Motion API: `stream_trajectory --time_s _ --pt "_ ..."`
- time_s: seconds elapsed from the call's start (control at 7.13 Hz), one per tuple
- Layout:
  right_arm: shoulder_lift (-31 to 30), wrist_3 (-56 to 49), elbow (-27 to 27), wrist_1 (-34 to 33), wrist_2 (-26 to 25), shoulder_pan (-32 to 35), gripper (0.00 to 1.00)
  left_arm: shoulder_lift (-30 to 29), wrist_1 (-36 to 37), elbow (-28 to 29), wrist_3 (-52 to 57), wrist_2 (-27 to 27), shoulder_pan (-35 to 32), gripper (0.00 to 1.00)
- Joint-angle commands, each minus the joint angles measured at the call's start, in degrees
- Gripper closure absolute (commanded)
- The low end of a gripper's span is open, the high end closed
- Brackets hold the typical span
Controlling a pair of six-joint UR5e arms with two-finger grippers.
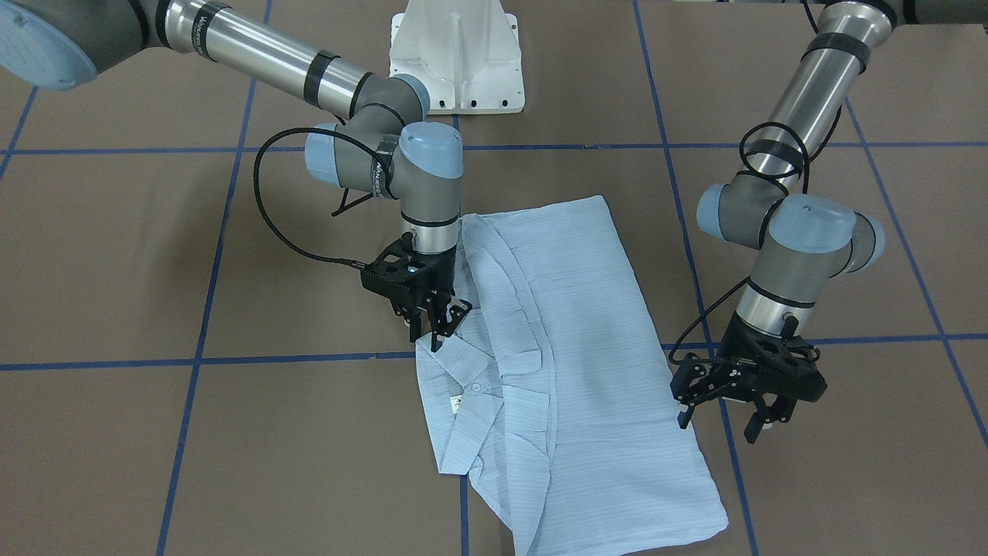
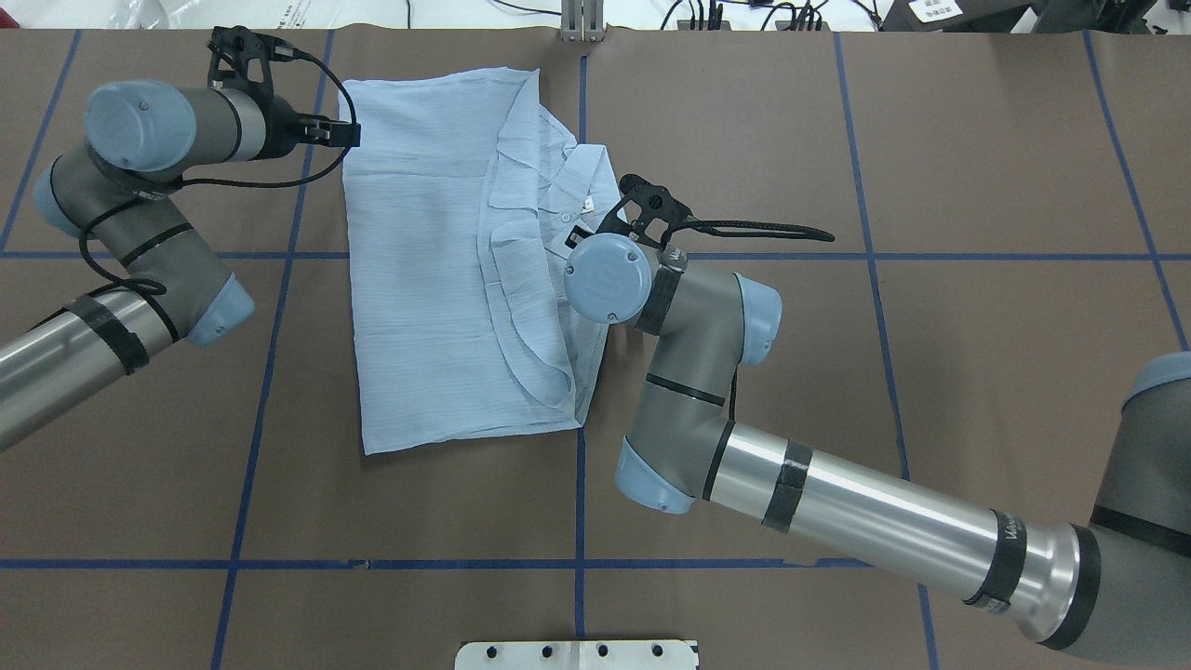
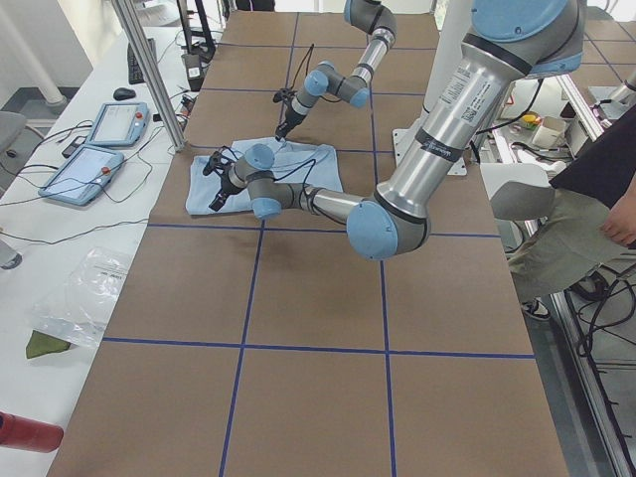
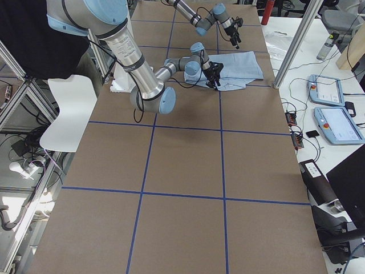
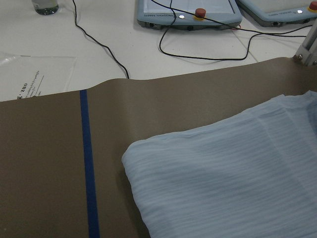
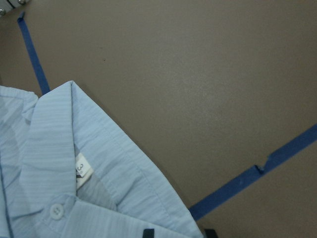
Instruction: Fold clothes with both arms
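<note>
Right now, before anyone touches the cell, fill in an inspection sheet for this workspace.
Surface: brown mat, blue tape grid, flat.
Job's things: shirt, partly folded, lying flat, collar showing.
Clutter: nothing seen on the mat.
Pincers: left pincer open, beside the shirt's edge; right pincer open, at the collar.
Cables: black cable looping at each wrist.
Surroundings: pendants on a side bench; a person seated beside the robot.

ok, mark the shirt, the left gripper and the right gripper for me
shirt point(image 1: 602, 363), front-facing view, on its flat folded body.
left gripper point(image 1: 718, 425), front-facing view, midway between its fingertips.
right gripper point(image 1: 434, 333), front-facing view, midway between its fingertips.
</note>
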Motion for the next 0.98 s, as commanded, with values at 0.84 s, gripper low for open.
stream_trajectory --time_s 0.84 --pt "-20.87 -1.65 24.61 -0.42 0.35 -1.08 1.00 0.58 -0.07 -0.98 -2.72 0.00 0.27 0.00"
